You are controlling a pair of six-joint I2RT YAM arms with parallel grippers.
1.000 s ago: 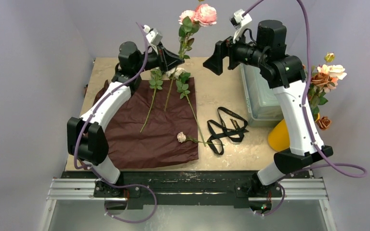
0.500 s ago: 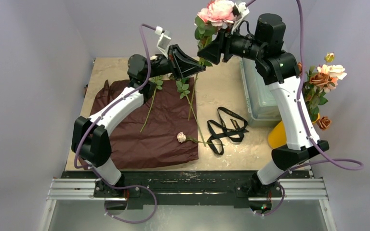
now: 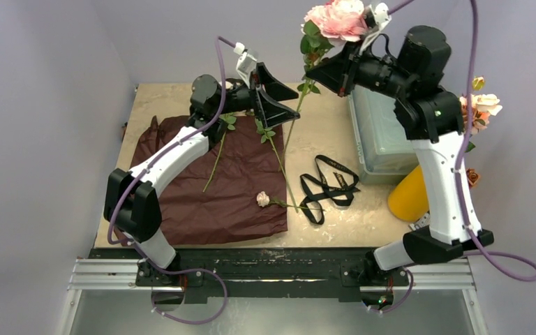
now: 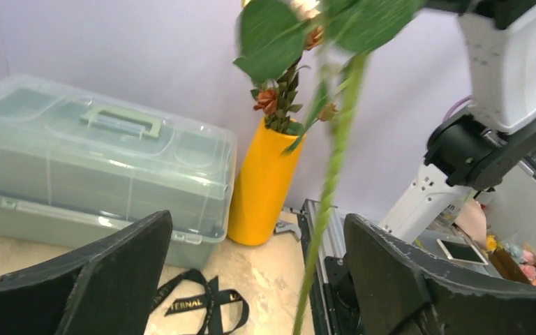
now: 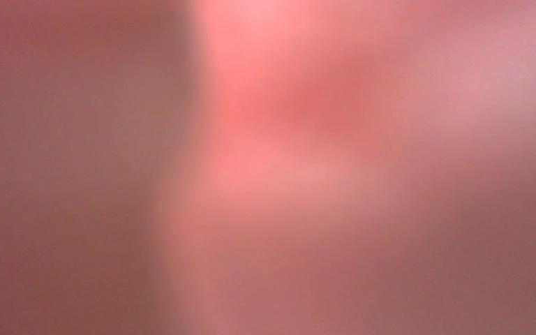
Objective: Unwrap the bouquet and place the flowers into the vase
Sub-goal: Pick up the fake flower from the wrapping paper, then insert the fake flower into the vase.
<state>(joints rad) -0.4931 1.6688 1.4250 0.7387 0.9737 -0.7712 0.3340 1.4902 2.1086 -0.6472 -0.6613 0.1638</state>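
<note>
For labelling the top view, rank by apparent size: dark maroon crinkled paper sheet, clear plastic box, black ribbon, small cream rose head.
Largest first:
Maroon paper sheet
Clear plastic box, partly behind the right arm
Black ribbon
Cream rose head

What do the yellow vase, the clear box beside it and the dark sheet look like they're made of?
Vase: smooth, evenly coloured, faint sheen; likely glazed ceramic or plastic. Box: translucent plastic, with moulded lid and handle, see-through walls. Sheet: matte maroon paper, crinkled with soft creases; possibly thin fabric.

Pink rose on a green stem, yellow vase, dark red paper, black ribbon, sandy bench
</note>
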